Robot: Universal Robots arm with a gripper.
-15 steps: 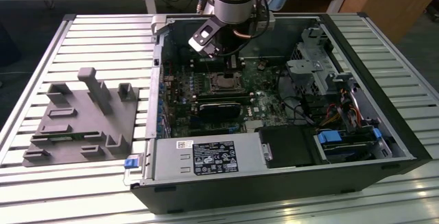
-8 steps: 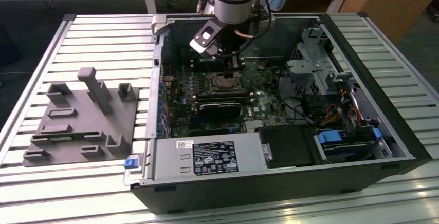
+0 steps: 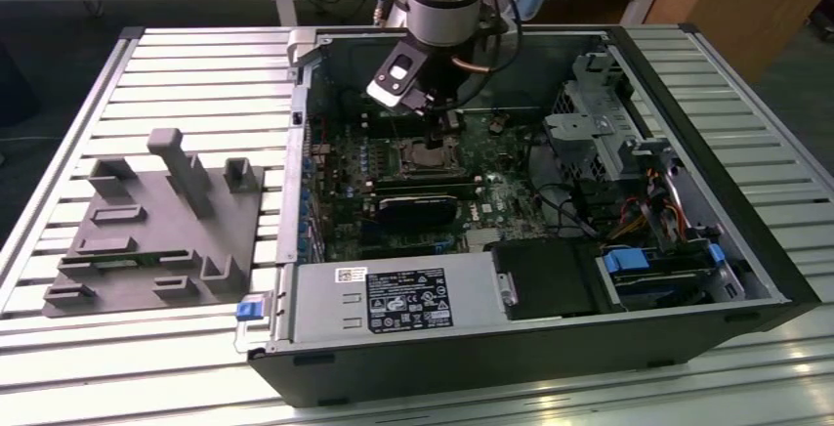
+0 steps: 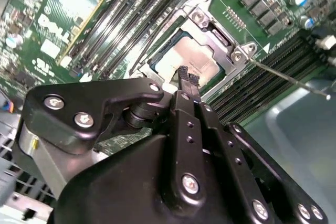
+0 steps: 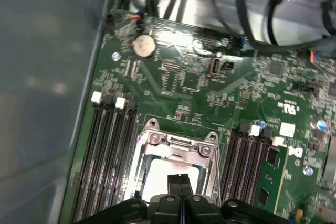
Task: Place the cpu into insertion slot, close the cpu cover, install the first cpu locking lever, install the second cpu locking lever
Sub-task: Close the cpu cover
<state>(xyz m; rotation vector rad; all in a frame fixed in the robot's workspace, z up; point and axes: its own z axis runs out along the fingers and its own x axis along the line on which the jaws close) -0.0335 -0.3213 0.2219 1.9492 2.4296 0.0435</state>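
The cpu (image 4: 195, 55) (image 5: 164, 176) lies in the insertion slot (image 3: 424, 159) on the green motherboard, its pale metal top showing. The cpu cover (image 4: 220, 38) (image 5: 178, 148), a silvery frame, lies flat around it. My gripper (image 4: 187, 78) (image 5: 181, 180) (image 3: 440, 133) is shut with its black fingertips pressed together and nothing between them. The tips hover over one edge of the cpu and cover. A thin wire locking lever (image 4: 289, 77) sticks out from one corner of the socket, raised off the board.
Memory slots (image 4: 131, 19) (image 5: 105, 150) flank the socket on both sides. A black card (image 3: 417, 206) sits just in front of the socket, and a drive cage (image 3: 587, 123) with cables is at the exterior view's right. A grey fixture block (image 3: 156, 221) stands outside the case.
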